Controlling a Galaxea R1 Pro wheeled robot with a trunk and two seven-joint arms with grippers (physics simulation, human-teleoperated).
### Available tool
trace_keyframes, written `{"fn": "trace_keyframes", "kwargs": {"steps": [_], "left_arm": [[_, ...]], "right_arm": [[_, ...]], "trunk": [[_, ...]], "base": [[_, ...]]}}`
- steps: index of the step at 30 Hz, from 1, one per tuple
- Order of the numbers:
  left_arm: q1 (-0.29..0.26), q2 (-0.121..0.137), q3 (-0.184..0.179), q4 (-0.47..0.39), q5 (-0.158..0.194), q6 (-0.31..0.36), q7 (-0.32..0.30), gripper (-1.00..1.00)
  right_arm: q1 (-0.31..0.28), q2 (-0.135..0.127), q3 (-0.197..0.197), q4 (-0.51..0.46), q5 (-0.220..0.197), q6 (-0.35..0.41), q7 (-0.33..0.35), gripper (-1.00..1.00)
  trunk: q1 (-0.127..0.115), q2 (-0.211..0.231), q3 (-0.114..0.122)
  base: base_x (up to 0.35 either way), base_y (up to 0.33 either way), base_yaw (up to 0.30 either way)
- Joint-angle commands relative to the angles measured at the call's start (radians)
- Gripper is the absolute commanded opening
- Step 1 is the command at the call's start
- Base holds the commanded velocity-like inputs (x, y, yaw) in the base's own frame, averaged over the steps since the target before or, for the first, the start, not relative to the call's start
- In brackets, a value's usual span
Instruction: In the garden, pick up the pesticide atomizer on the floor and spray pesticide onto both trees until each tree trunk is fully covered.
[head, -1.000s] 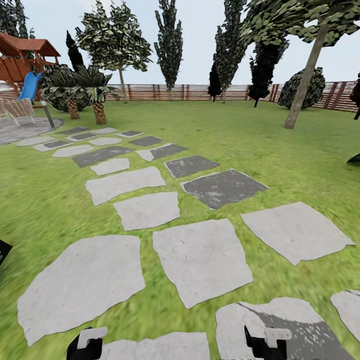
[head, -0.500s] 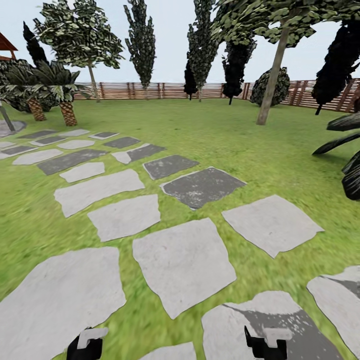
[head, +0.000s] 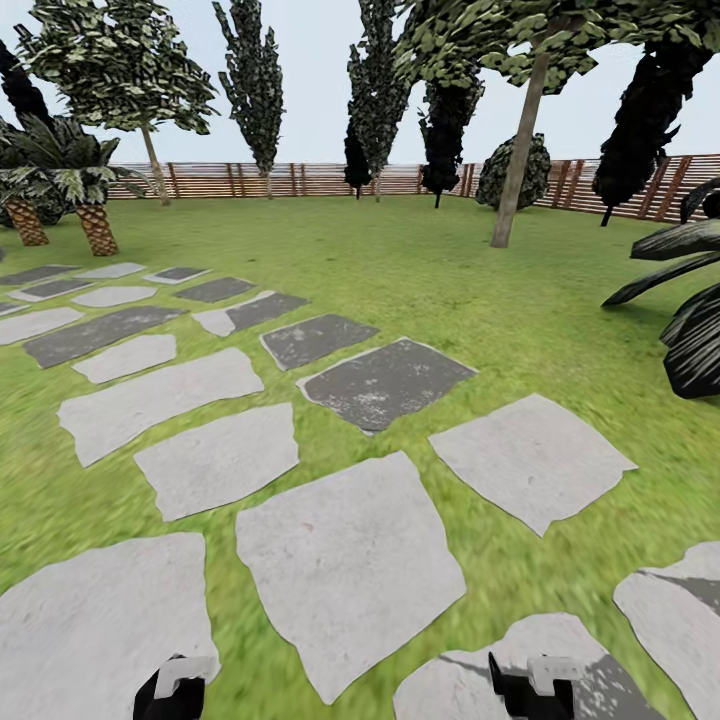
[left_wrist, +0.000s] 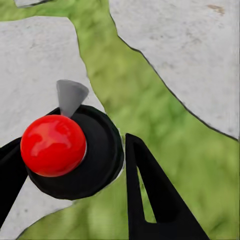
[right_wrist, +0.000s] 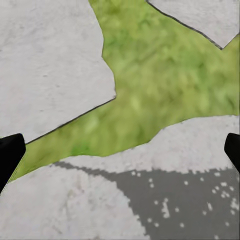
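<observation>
The pesticide atomizer (left_wrist: 97, 160), a black body with a red ball top and a grey nozzle, sits between the black fingers of my left gripper (left_wrist: 72, 142), which is shut on it above a stepping stone. In the head view the left gripper (head: 170, 690) is at the lower edge. The right gripper (head: 535, 685) is there too; its wrist view shows the right gripper (right_wrist: 120, 150) open and empty over grass and stone. A tall tree with a pale tan trunk (head: 516, 165) stands ahead to the right, well in front of the fence (head: 300, 180). Another leafy tree (head: 150, 155) stands far off at the back left.
Grey stepping stones (head: 345, 560) run across the green lawn (head: 450, 270) from me toward the left. Short palms (head: 95, 225) stand at the far left. Dark cypress-like trees (head: 375, 90) line the fence. Dark palm fronds (head: 690, 320) reach in at the right.
The whole head view has swung right: stones and trees slid left, the play set left the frame, and dark fronds came in at the right. Both grippers look unchanged.
</observation>
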Motion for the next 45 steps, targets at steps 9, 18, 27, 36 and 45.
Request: {"fn": "trace_keyframes", "kwargs": {"steps": [9, 18, 27, 36, 45], "left_arm": [[-0.001, 0.000, 0.000, 0.001, 0.001, -0.003, 0.001, -1.00], [-0.001, -0.002, 0.000, 0.001, 0.001, -0.003, 0.001, -1.00], [-0.001, -0.003, 0.000, 0.001, 0.001, -0.003, 0.001, -1.00], [-0.001, -0.003, 0.000, 0.001, 0.001, -0.003, 0.001, -1.00], [-0.001, -0.003, 0.000, 0.001, 0.001, -0.003, 0.001, -1.00]], "right_arm": [[0.000, 0.002, 0.002, 0.043, 0.000, -0.005, 0.000, 1.00], [0.000, 0.008, 0.001, 0.110, -0.003, -0.116, -0.001, 1.00], [0.000, 0.018, 0.004, 0.203, 0.000, -0.163, 0.001, 1.00], [0.000, 0.038, 0.004, 0.439, 0.000, -0.161, 0.004, 1.00], [0.000, 0.037, 0.002, 0.459, 0.000, -0.161, 0.002, 1.00]], "trunk": [[0.000, 0.000, -0.001], [0.000, 0.000, -0.001], [0.000, 0.000, -0.001], [0.000, 0.000, -0.001], [0.000, 0.000, -0.001]], "base": [[0.339, 0.000, -0.001], [0.339, -0.002, 0.000], [0.328, -0.109, 0.000], [0.316, -0.139, 0.000], [0.295, -0.169, 0.000]]}}
